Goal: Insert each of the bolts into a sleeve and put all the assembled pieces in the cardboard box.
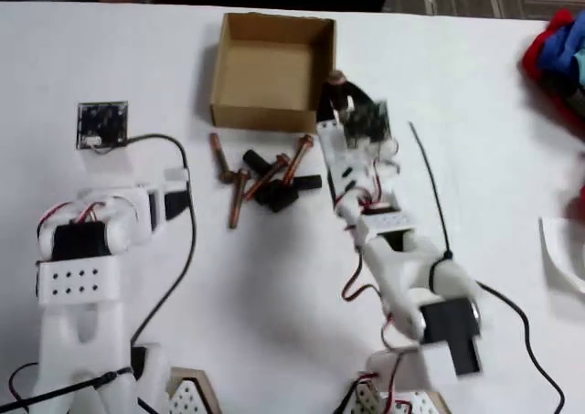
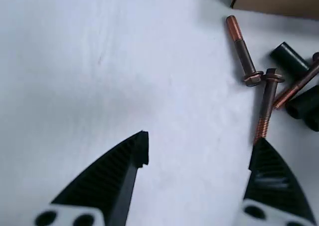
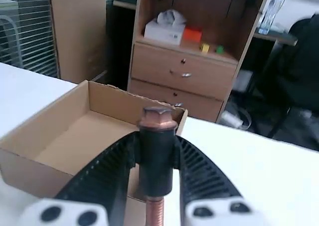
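The cardboard box stands open at the table's far middle. My right gripper hovers at its near right corner, shut on a black sleeve with a copper bolt through it, held upright beside the box. In front of the box lie loose bolts mixed with black sleeves. My left gripper is open just above the bare table, to the left of two bolts and a sleeve.
A red and blue cloth and a white object lie at the right edge. Black cables trail beside both arms. A wooden cabinet stands beyond the table.
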{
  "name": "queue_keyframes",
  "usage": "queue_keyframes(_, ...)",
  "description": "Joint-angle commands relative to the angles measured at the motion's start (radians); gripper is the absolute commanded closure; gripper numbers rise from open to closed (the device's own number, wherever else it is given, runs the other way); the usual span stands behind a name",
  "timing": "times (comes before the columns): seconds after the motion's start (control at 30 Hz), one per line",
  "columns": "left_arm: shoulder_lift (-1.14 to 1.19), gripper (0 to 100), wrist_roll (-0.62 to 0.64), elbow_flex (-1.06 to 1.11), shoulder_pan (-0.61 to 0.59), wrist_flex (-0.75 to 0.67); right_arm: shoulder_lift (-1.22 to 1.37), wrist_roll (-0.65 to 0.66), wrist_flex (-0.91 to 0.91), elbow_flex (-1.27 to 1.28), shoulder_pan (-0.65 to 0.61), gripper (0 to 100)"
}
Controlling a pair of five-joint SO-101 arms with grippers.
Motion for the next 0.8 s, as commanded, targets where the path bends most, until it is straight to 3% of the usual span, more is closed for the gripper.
queue_keyframes(0.0,-0.031,67,-0.077,0.031,-0.012,-0.123,-0.203,-0.152,0.331,-0.161,-0.016,98.0)
queue_keyframes(0.1,-0.031,67,-0.103,0.087,-0.008,-0.232,-0.249,-0.307,0.610,-0.331,-0.048,98.0)
queue_keyframes(0.2,-0.029,67,-0.103,0.148,-0.006,-0.339,-0.185,-0.391,0.773,-0.529,-0.068,98.0)
queue_keyframes(0.53,-0.028,67,-0.097,0.274,-0.006,-0.503,0.426,-0.390,1.270,-1.425,-0.088,98.0)
queue_keyframes(0.77,-0.028,67,-0.101,0.364,-0.005,-0.617,0.912,-0.252,1.503,-2.087,-0.085,98.0)
